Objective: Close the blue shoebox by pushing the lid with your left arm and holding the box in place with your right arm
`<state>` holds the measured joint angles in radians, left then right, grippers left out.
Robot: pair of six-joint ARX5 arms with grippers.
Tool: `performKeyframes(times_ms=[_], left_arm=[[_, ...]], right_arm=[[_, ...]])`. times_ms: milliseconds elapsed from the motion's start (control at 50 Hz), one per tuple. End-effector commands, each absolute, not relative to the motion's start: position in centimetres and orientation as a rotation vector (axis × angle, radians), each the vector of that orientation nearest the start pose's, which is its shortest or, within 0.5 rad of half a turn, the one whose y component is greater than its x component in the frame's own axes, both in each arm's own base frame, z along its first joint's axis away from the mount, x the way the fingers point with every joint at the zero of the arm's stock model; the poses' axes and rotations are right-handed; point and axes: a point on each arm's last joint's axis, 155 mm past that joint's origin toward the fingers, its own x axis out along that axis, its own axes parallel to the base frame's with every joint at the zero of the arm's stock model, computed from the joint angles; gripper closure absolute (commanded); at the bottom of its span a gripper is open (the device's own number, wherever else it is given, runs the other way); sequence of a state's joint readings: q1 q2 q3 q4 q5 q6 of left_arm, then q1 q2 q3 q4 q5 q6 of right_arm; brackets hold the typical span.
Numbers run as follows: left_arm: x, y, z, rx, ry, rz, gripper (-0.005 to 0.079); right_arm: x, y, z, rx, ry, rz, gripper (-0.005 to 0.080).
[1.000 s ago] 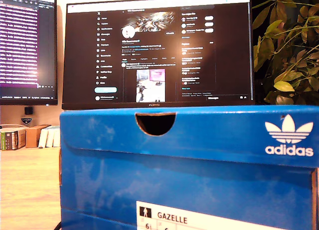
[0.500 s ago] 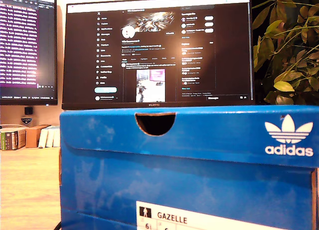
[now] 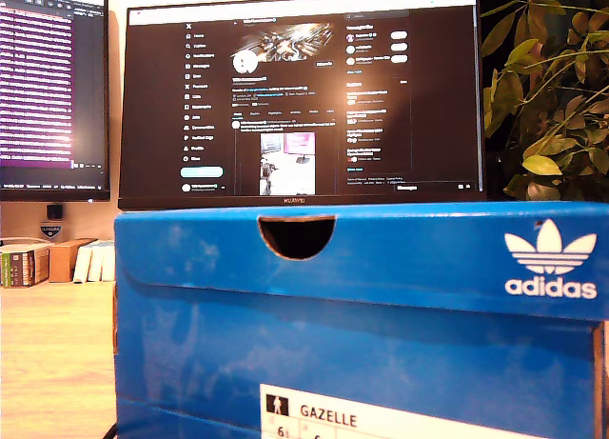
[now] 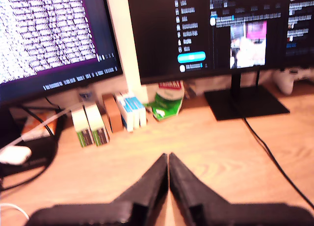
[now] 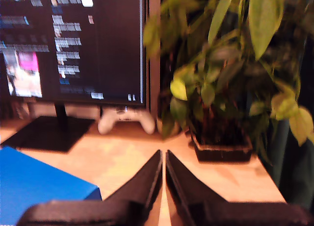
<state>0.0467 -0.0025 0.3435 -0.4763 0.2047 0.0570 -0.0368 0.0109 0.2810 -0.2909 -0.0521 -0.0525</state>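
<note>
My second tool [image 5: 163, 160], seemingly closed, hangs above the desk [image 5: 122, 162].

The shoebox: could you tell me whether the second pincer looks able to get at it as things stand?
Probably yes. The second pincer is shut and holds nothing, and a corner of the shoebox lies close beside it on the desk, with only bare wood between them. The plant stands farther back, out of the way.

Exterior low, close behind shoebox [image 3: 362, 306], wrists facing monitor [image 4: 216, 30] — shared
</note>
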Motion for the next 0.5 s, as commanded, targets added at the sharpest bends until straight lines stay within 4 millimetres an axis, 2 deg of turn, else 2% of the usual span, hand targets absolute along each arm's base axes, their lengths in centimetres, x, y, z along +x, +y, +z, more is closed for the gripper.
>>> performKeyframes(times_ms=[0,100,300,480], left_arm=[[21.7,-2.7,20.5,0.05,0.115,-0.16,0.0759],[22.0,-2.7,20.2,0.072,0.108,-0.164,0.0758],[22.6,-2.9,18.4,0.075,0.129,-0.177,0.0759],[23.0,-3.1,16.9,0.085,0.145,-0.186,0.0759]], right_arm=[[23.1,0.3,21.1,-0.052,0.039,0.028,0.0762],[23.4,0.7,20.7,-0.064,0.027,0.046,0.0762],[23.5,0.7,20.4,-0.127,0.034,0.052,0.0762],[24.0,1.8,18.3,-0.123,0.056,0.109,0.0762]])
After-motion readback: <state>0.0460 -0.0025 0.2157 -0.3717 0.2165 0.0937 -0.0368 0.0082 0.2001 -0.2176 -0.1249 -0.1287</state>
